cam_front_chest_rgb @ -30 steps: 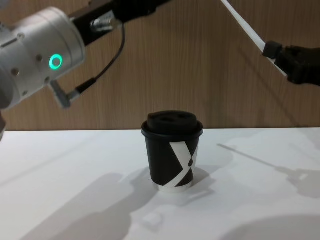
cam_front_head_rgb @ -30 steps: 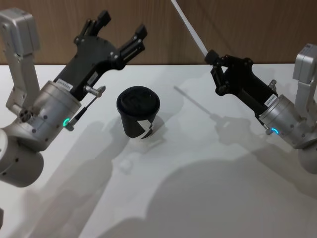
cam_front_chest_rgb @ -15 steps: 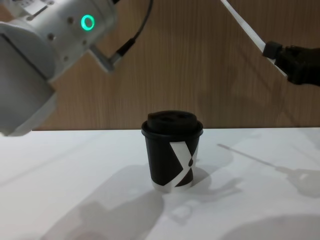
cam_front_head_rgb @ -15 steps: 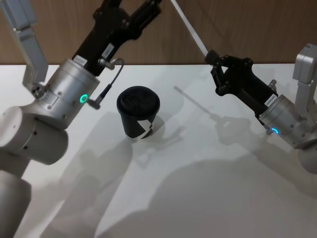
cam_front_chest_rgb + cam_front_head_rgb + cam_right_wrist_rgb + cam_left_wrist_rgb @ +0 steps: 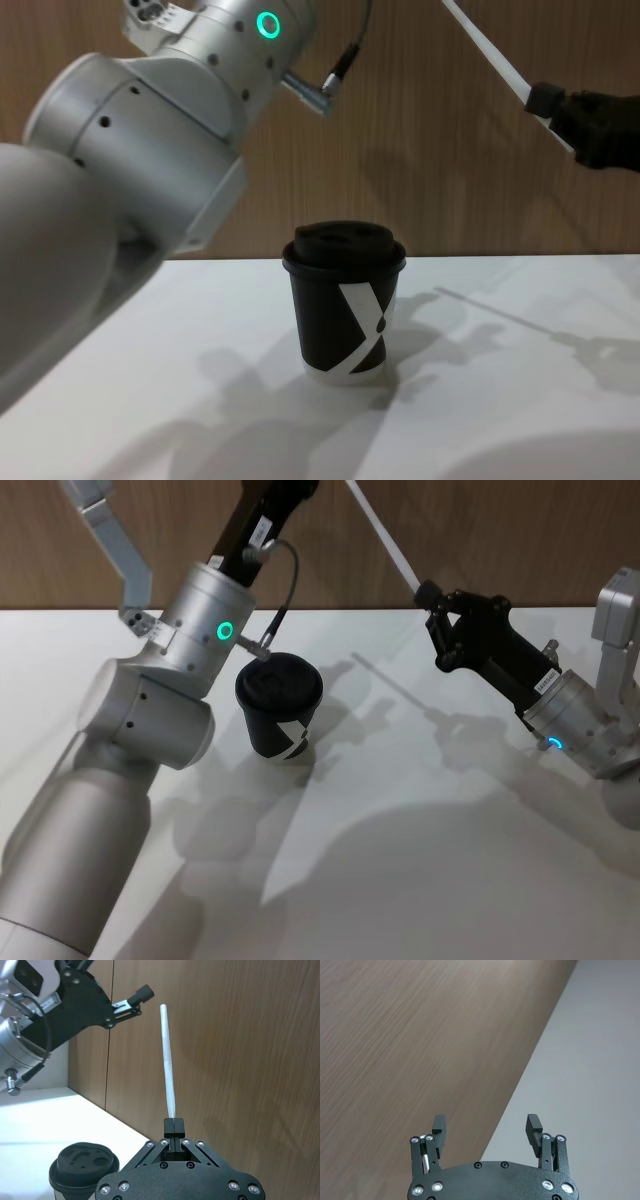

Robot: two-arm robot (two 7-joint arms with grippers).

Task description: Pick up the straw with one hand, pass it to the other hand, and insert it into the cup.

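The white straw [image 5: 385, 535] slants up and to the left from my right gripper [image 5: 428, 595], which is shut on its lower end; it also shows in the chest view [image 5: 490, 50] and the right wrist view [image 5: 167, 1067]. The black lidded cup [image 5: 280, 715] with its white X mark [image 5: 362, 325] stands upright on the table. My left arm [image 5: 215, 630] reaches up above and behind the cup. My left gripper [image 5: 486, 1125] is open, with nothing between its fingers. In the right wrist view one of its fingers [image 5: 136, 999] hangs just left of the straw's upper end, apart from it.
The white table [image 5: 400, 860] spreads around the cup, with a wood-panel wall [image 5: 520, 530] behind it. The bulky silver left arm [image 5: 150, 150] looms over the table's left side, close to the cup.
My left arm has swung up and to the right, towards the straw's upper end, and its gripper has left the top of the head view. The right gripper, straw and cup have stayed still.
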